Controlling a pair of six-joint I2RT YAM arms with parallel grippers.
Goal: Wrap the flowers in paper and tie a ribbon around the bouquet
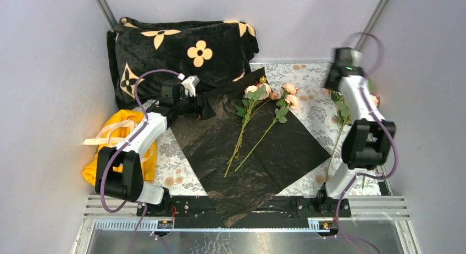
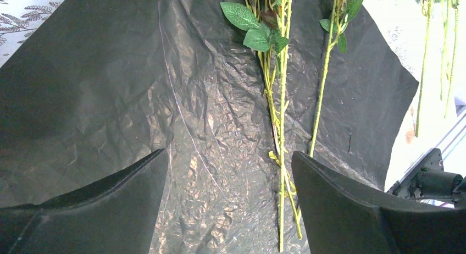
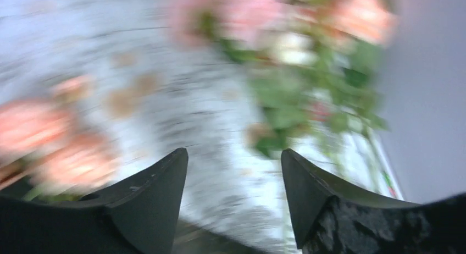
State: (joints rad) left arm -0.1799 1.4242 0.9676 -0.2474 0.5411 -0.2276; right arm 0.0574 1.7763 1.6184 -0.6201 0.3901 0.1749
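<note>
Flowers [image 1: 245, 112]: laid across paper [image 1: 209, 138] centre, ready for wrapping.
Left end effector [image 2: 229, 153]: wide, empty.
Right end effector [image 3: 233, 152]: wide, empty, 3 o'clock.

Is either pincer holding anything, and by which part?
Nothing is held. The left pincer is open over the paper; the right pincer is open near the flowers, empty.

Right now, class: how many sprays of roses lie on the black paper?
2. One spray lies centrally on the paper; the other just right of it. More roses lie off it, partly hidden behind the right arm.
</note>
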